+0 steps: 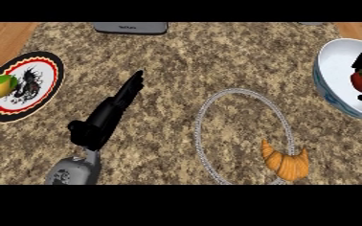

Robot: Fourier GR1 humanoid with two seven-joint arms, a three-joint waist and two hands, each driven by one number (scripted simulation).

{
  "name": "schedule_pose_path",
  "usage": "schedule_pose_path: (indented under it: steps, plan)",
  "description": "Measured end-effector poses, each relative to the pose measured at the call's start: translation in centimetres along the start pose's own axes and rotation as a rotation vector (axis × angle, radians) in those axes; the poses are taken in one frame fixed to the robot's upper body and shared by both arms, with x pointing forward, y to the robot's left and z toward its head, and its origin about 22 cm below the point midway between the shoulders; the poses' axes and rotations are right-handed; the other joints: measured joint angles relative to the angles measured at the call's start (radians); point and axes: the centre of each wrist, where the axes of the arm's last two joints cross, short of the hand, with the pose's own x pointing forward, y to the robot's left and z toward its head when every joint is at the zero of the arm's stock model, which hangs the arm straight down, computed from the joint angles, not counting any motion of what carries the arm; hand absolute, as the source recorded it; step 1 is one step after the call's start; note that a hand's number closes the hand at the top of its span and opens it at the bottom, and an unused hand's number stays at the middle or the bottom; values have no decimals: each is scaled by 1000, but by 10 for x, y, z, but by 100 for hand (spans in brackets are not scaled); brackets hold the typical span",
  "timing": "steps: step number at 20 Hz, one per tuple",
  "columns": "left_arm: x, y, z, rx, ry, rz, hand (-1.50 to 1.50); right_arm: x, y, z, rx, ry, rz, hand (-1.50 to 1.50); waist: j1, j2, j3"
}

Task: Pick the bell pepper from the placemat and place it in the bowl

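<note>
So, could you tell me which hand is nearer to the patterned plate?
Left. The left hand is just right of the plate; the right hand shows at the far right edge, over the bowl.

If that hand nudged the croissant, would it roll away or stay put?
The croissant would probably stay put or slide a little: its curved shape with two tips lies flat on the counter, not round enough to roll. It looks light and flaky, so a push might crumble it.

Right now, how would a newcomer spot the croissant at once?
Start at the granite counter, then find the clear round placemat at lower right. The croissant lies on its lower right edge: a golden-orange ridged crescent, the only pastry here.
</note>
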Motion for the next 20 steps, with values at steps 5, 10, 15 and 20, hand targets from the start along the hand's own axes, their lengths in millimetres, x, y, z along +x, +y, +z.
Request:
schedule_pose_path:
  steps: [5, 10, 15, 20]
  plan:
    - [-2, -2, -6, 1, -1, 4, 0, -8, 12, -13, 53, -38, -86, -150, -2, 3, 1]
    - [-2, -1, -2, 4, -1, 4, 0, -8, 3, -26, -44, -39, -175, -150, -6, 1, 1]
    - [-2, -4, -4, 2, -4, 6, 0, -17, -9, -19, -197, 17, -332, -150, -5, 4, 2]
    - [1, -4, -5, -3, -13, -1, 0, -28, -28, 4, -288, 114, -471, -150, 6, 11, 3]
